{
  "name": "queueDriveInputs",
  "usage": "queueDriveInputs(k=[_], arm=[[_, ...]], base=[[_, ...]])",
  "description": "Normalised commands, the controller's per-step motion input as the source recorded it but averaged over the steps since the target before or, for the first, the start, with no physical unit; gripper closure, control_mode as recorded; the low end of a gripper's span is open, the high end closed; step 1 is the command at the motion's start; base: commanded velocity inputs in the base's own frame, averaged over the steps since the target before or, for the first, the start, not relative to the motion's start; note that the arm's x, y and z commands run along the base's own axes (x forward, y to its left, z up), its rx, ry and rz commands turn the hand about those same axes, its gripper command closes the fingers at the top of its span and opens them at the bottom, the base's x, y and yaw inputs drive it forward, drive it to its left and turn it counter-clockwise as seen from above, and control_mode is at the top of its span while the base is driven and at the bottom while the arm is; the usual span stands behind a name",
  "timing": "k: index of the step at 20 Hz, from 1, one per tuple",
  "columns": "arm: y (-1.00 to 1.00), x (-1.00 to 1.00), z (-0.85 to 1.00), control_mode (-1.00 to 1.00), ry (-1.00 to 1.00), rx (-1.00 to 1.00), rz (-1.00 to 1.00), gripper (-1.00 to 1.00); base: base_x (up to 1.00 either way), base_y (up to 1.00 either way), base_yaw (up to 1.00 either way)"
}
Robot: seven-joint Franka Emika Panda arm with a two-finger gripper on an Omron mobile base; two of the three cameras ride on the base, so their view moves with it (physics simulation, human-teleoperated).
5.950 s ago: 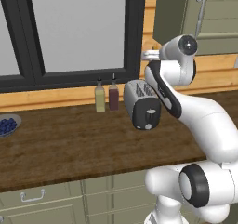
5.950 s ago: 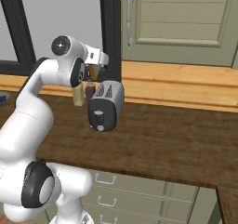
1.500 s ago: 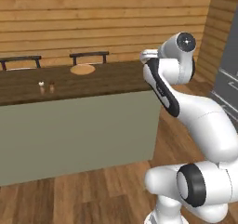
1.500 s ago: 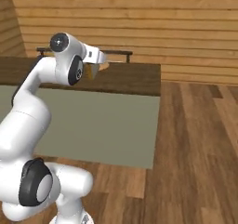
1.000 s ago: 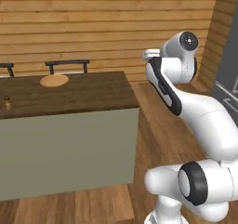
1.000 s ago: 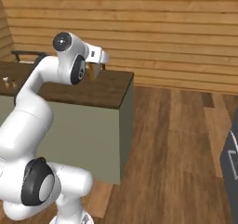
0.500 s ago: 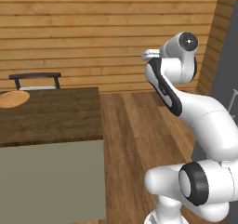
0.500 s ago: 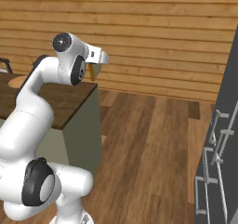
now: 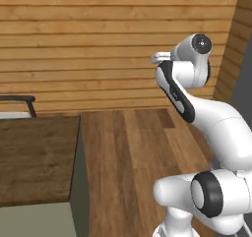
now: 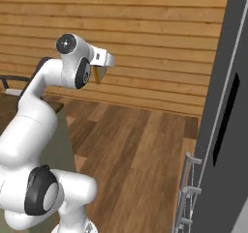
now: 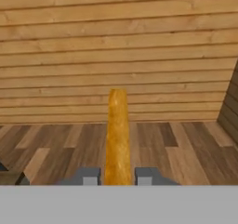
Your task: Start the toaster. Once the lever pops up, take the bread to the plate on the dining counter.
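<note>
The bread (image 11: 117, 130) shows edge-on as an upright orange-brown crust, clamped between the two fingertips of my gripper (image 11: 117, 176). In the right base view the gripper (image 10: 98, 71) is raised at shoulder height over the wood floor, with the tan slice (image 10: 101, 75) hanging from it. The dining counter (image 9: 34, 157), a dark brown wood-grain top with grey-green sides, lies low at the left, well apart from the gripper; its corner (image 10: 58, 106) sits behind the arm. The toaster, the lever and the plate are out of view.
A tall dark appliance (image 10: 225, 106) with a metal rack (image 10: 186, 193) at its foot stands close on the right. A dark chair back (image 9: 19, 99) rises behind the counter. Open wood floor (image 9: 133, 147) runs ahead to a plank wall (image 9: 98, 44).
The plank wall has come nearer as the base drives on. The counter has gone to the left edge and the plate has left the view. The bread stays in the gripper.
</note>
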Motion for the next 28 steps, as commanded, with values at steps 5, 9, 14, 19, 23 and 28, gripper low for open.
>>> queueDriveInputs(k=[5,9,14,19,23,28], arm=[[0.00,0.00,0.00,1.00,0.00,0.00,0.00,1.00],[0.00,0.00,0.00,1.00,0.00,0.00,0.00,1.00],[0.00,0.00,0.00,1.00,0.00,0.00,0.00,1.00],[0.00,0.00,0.00,1.00,0.00,0.00,0.00,1.00],[0.00,0.00,0.00,1.00,0.00,0.00,0.00,1.00],[0.00,0.00,0.00,1.00,0.00,0.00,0.00,1.00]], base=[[1.00,0.03,0.09],[1.00,-0.06,0.04],[1.00,0.00,0.00],[1.00,0.00,0.00],[1.00,-0.03,0.00],[0.96,-0.06,0.39]])
